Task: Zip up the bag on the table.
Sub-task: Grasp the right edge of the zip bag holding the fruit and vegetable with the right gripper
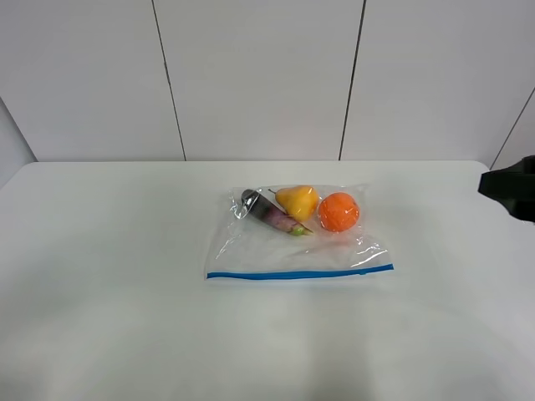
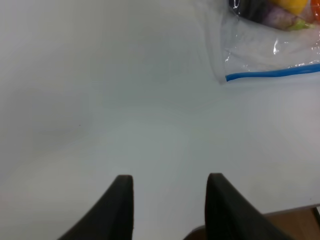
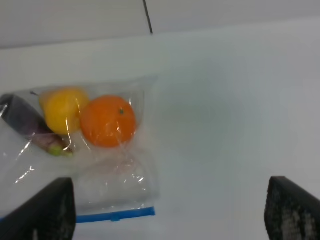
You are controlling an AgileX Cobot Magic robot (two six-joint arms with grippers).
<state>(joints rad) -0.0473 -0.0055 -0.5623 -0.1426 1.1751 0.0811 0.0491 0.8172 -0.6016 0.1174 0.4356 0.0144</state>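
Exterior high view: bag [image 1: 297, 238] lies flat at centre of table [image 1: 125, 292], zipper strip [image 1: 299, 274] toward near edge. Left gripper [image 2: 170, 205] and right gripper [image 3: 172, 210] over table, jaws spread, empty.

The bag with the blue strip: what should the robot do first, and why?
Probably ease the open left gripper forward to the left end of the blue zipper strip: the bag lies flat on the table, and nothing touches it yet.

A pale panelled wall [image 1: 259, 75] with thin dark vertical seams [image 1: 352, 79] stands at the back, evenly lit
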